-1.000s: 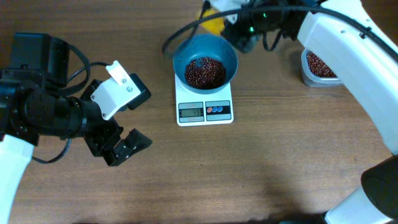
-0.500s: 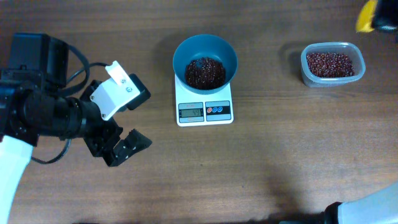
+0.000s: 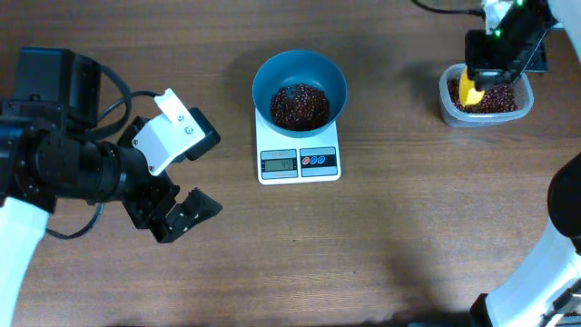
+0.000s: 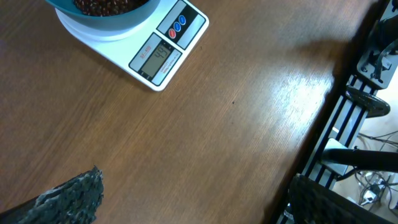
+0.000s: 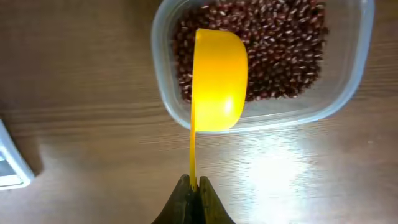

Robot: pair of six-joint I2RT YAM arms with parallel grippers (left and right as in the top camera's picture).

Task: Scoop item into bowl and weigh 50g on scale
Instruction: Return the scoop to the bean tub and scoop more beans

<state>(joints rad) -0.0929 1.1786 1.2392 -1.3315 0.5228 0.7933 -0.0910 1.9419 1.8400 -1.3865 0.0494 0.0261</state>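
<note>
While the left hand (image 3: 201,173) gapes, the right hand (image 5: 193,186) clamps a yellow plastic scoop (image 5: 217,81) above a clear plastic tub (image 5: 359,74) of reddish-brown beans (image 5: 280,50).

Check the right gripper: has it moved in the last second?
Yes. The right gripper was by the bowl on the scale; now it holds the yellow scoop over the clear tub, well right of the bowl.

We see a round blue bowl (image 3: 300,58) standing upright on the small white scale (image 3: 299,151). A pile of little dark red beans (image 3: 300,106) lies in its bottom. The scale's grey screen and three buttons show in front.
</note>
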